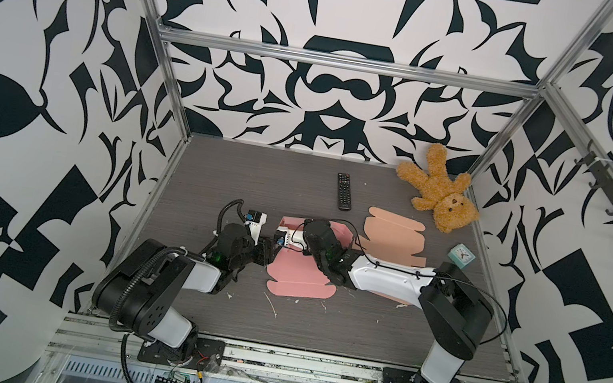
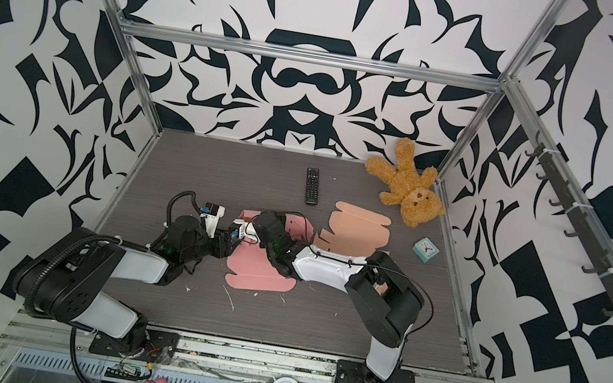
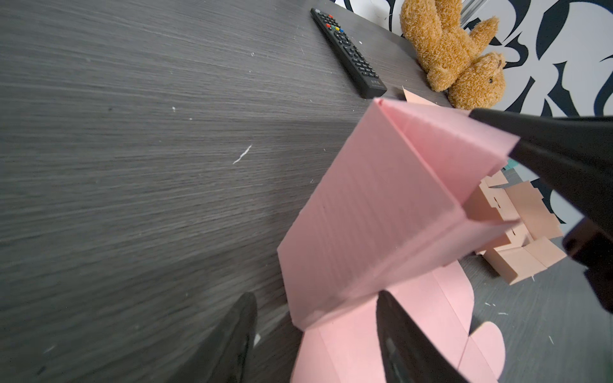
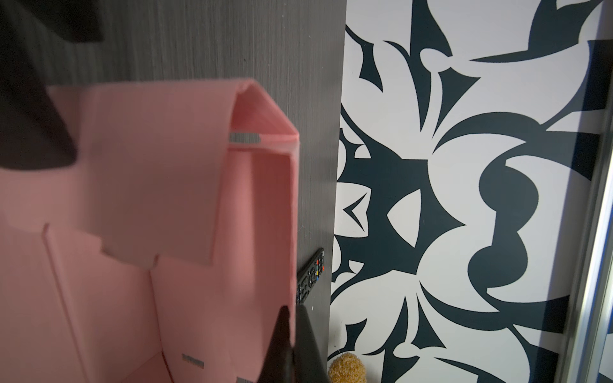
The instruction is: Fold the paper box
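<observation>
the right gripper (image 4: 292, 320) is pinched tight on the edge of a raised wall of the pink paper box (image 1: 296, 279), which lies mid-table (image 1: 240, 173). the left gripper (image 3: 315, 295) stands partly open, fingers straddling that wall's corner; contact unclear.

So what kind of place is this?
Probably a robot lab test cell: an aluminium frame encloses the grey table, patterned panels line the walls, and two robot arms are bolted at its front edge.

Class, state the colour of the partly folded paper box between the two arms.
Pink. The box shows best in the left wrist view.
</observation>
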